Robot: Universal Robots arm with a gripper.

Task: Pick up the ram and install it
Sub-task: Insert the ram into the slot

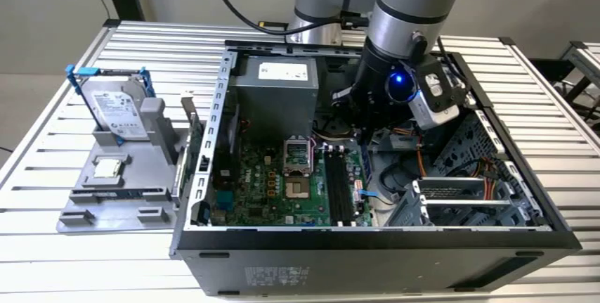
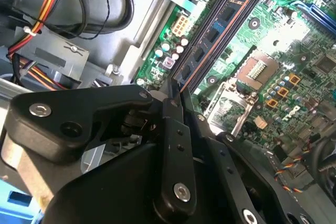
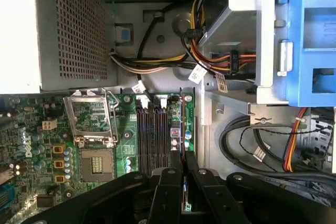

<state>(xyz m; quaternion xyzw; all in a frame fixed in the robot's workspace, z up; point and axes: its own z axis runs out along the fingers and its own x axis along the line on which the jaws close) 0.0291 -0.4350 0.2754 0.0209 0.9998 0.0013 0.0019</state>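
Note:
My gripper is down inside the open computer case, over the far end of the black memory slots. In both wrist views its fingers are shut on the ram, a thin long stick with dark chips. The stick runs lengthwise out of the gripper along the slots, close above the rightmost one. From the first wrist view the ram appears edge-on between the fingers of the gripper. I cannot tell whether it touches the slot.
The CPU socket lies beside the slots. The power supply, cable bundles and drive cage crowd the gripper. On the exterior view's left, a grey holder carries a hard drive and a small square chip.

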